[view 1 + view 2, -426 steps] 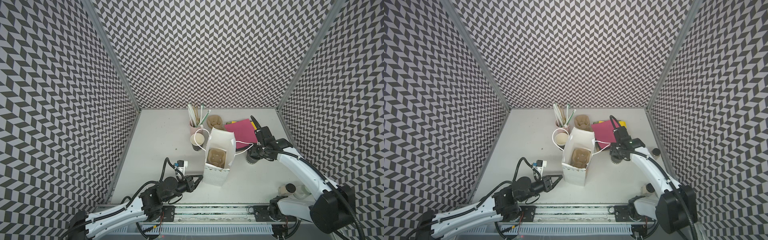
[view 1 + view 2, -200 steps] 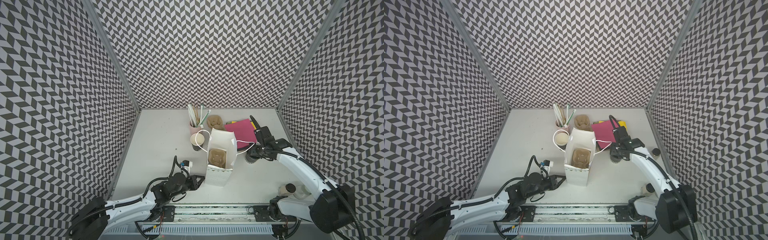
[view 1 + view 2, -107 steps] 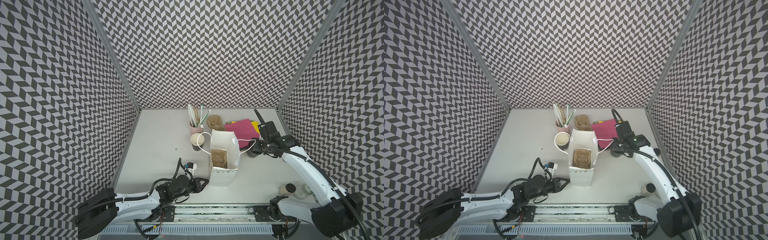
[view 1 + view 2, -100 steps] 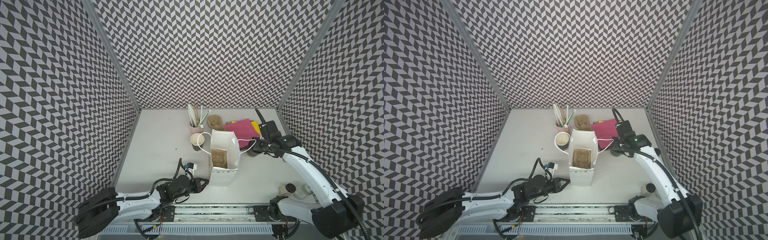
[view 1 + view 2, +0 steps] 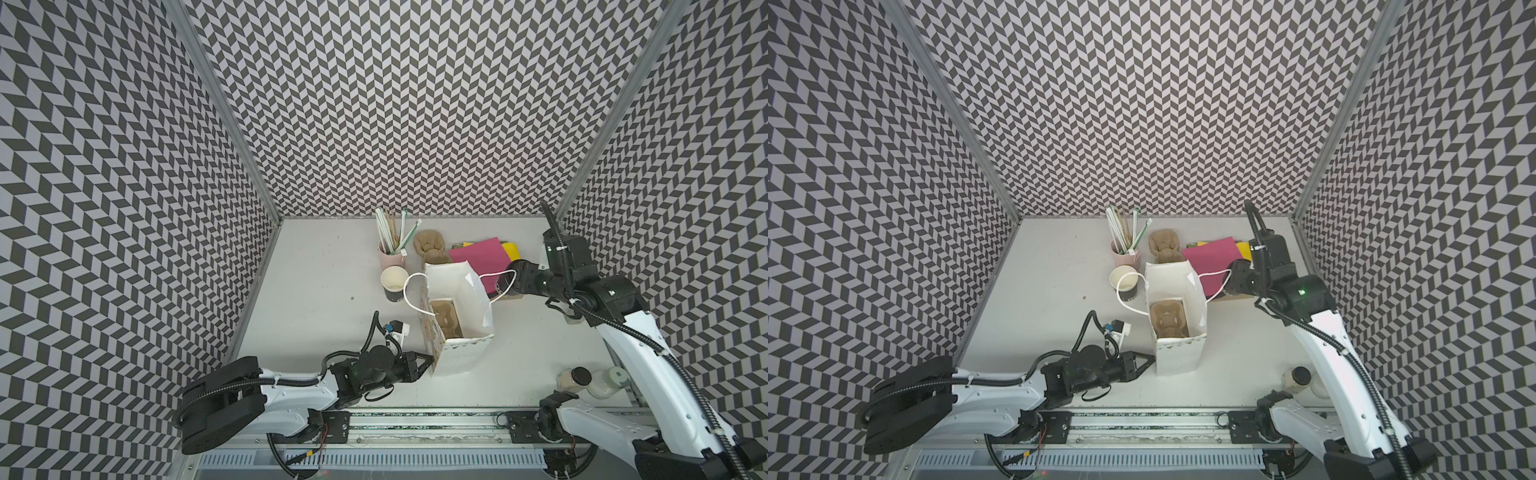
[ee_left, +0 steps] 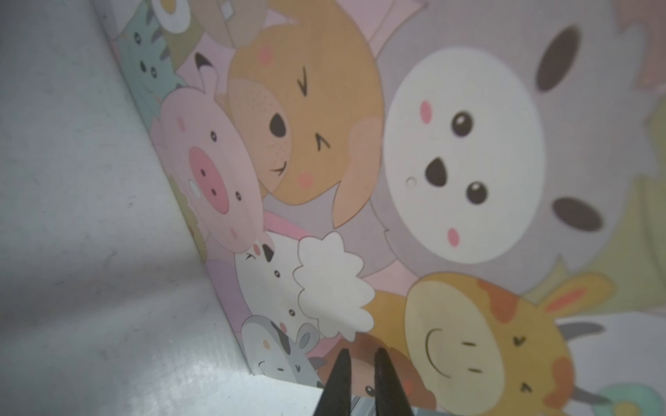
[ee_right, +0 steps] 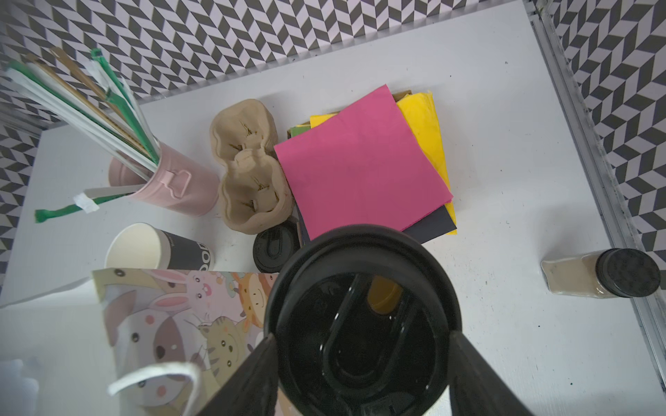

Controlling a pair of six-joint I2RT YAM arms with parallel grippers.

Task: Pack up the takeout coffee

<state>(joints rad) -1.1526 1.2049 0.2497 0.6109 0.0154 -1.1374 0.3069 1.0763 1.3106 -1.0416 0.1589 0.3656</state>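
Observation:
The takeout coffee [image 7: 360, 288], a cup under a black domed lid, fills the right wrist view, and my right gripper [image 7: 362, 336] is shut on its sides. In both top views that gripper [image 5: 503, 286] [image 5: 1228, 282] hovers just right of the open white cartoon-print bag [image 5: 457, 328] [image 5: 1177, 345] and hides most of the cup. A brown cup carrier [image 5: 446, 320] lies inside the bag. My left gripper [image 5: 428, 365] [image 6: 360, 360] lies low on the table, shut and holding nothing, its tips against the bag's near bottom corner.
Behind the bag stand a lidless dark cup [image 5: 394, 282], a pink holder of straws [image 5: 390, 253], a spare carrier [image 5: 430, 247] and stacked pink and yellow napkins [image 5: 478, 255]. A loose black lid [image 7: 274, 248] lies by them. Two bottles [image 5: 575, 378] sit front right.
My right gripper has risen and drawn slightly back and right with the coffee. The left arm has moved right, its tips pushing the bag to the right. The bag now stands straighter.

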